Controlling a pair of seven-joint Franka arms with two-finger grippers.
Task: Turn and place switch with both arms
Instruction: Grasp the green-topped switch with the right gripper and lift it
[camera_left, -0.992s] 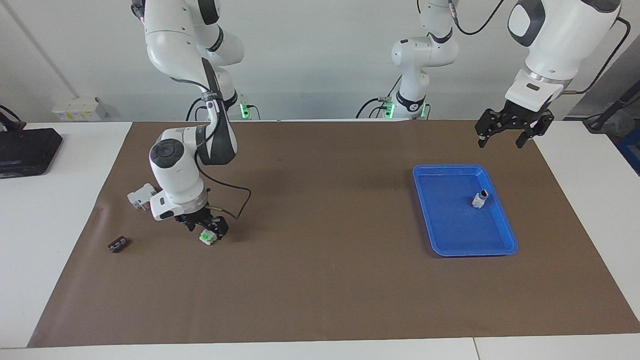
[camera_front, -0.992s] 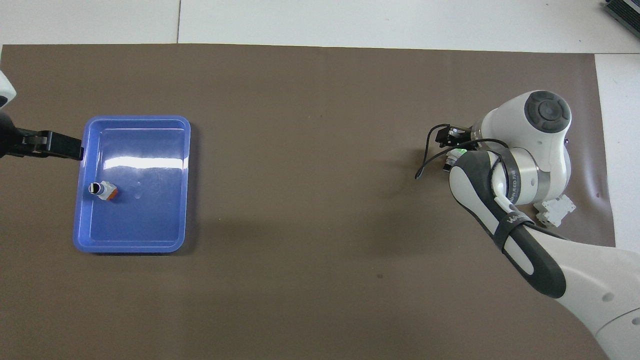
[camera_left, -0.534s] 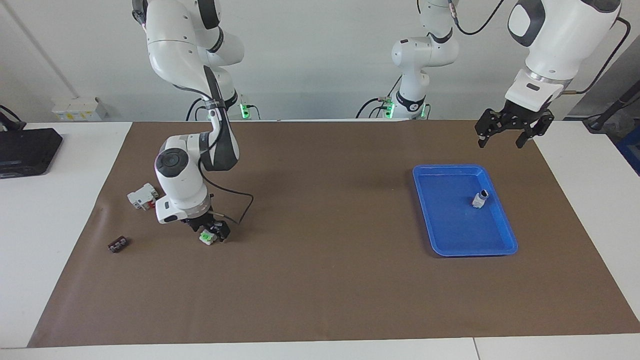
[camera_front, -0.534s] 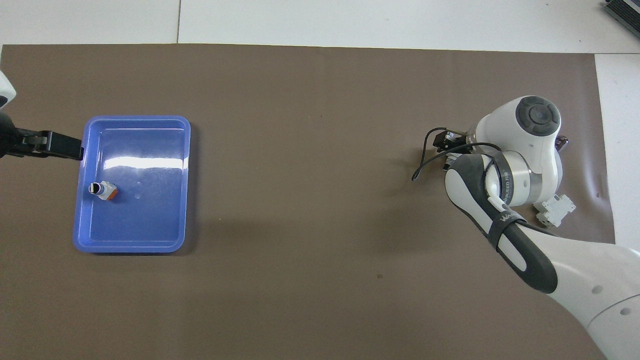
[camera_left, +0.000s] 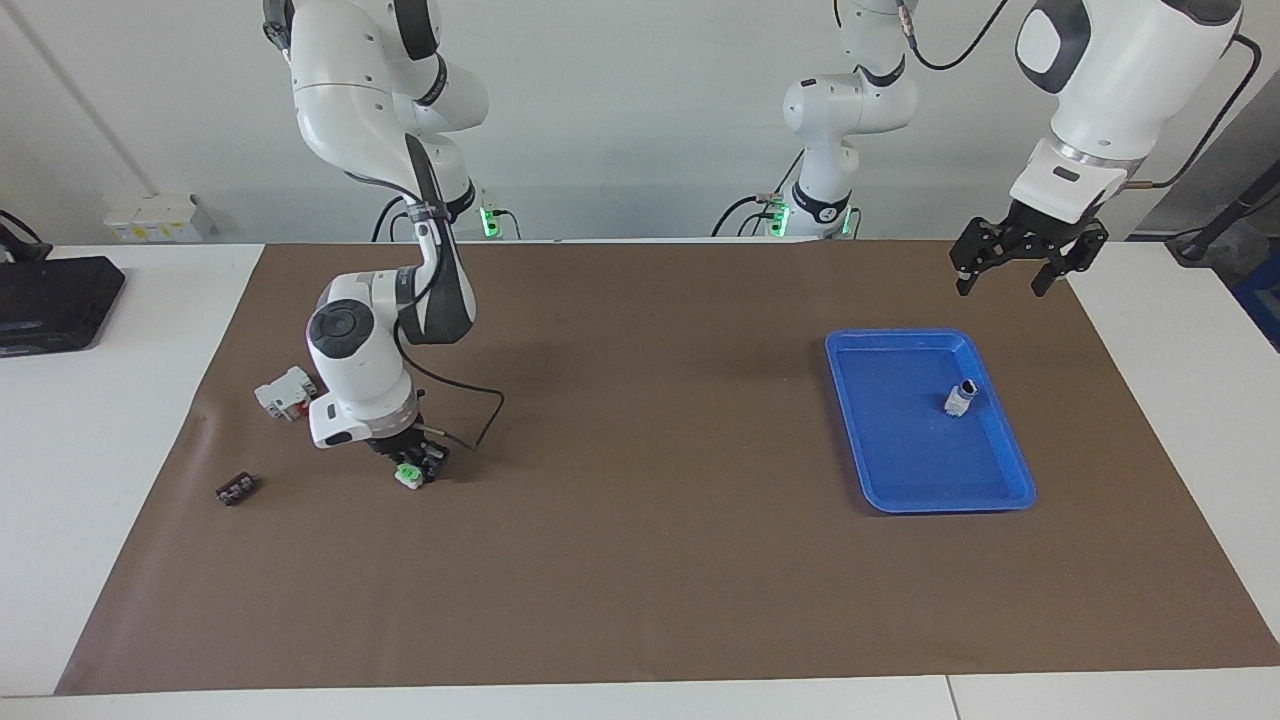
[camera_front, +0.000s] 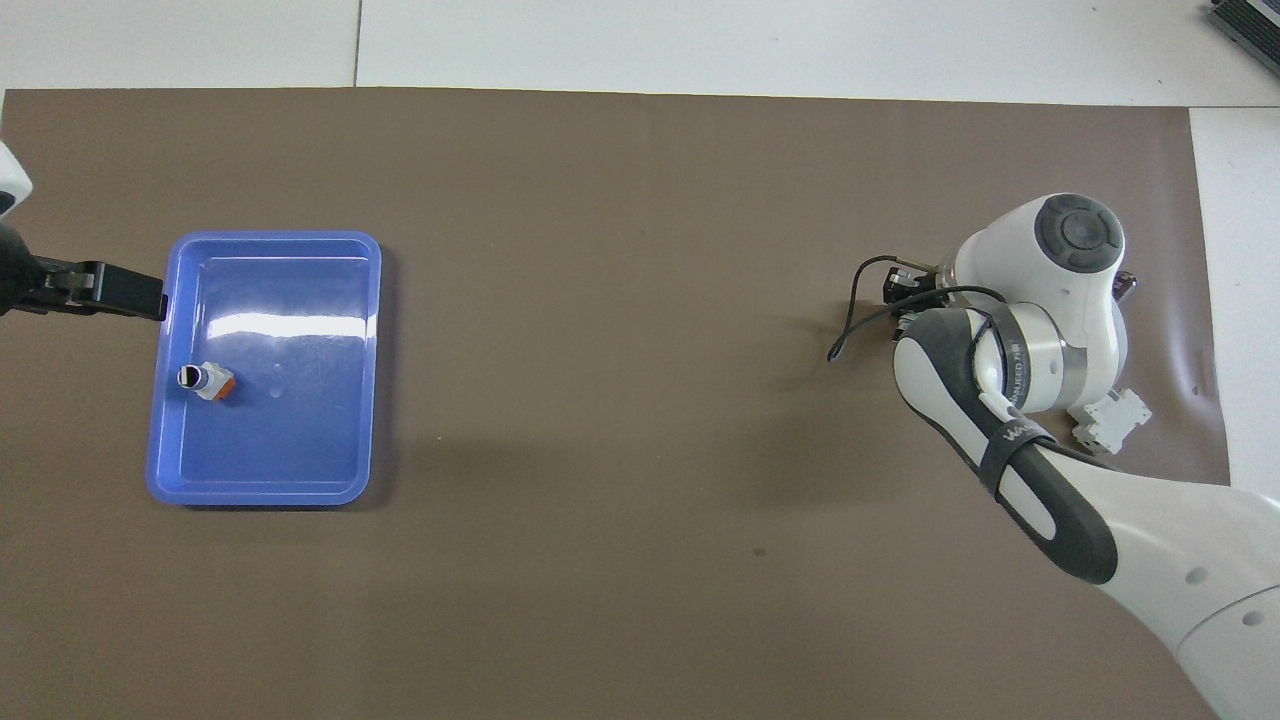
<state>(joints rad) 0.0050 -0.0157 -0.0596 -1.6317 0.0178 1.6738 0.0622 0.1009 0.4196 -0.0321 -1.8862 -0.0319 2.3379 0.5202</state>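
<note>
Closest to the robots, the left gripper (camera_left: 1012, 270) hangs in the air over the mat's (camera_left: 640, 560) edge at the left arm's end of the table. Its jaws are spread wide with nothing in them, and that arm is waiting.

A little farther out on that end sits the tray (camera_left: 880, 345). 1 small orange-sided part (camera_left: 960, 398) already lies in it, on the side toward the table's end.

At the right arm's end, the block (camera_left: 285, 392) lies on the mat, just beside the right arm's wrist.

Farther out than the block, the right gripper (camera_left: 412, 466) is down at mat level and looks clamped on the switch (camera_left: 406, 474). The green side shows between the black fingers. From above the wrist hides nearly all of this, so I can't say whether the switch rests on the mat or is just clear of it.

Farthest out lies the strip (camera_left: 236, 489), apart from everything else and untouched.

My read is that the job is at an early stage. Only the grasp seems to be made. The switch is well apart from the tray, and the 2 arms are nowhere near each other. The turning is not yet done, nor any pass to the left gripper, nor the setting down, which I take to be in the tray.
</note>
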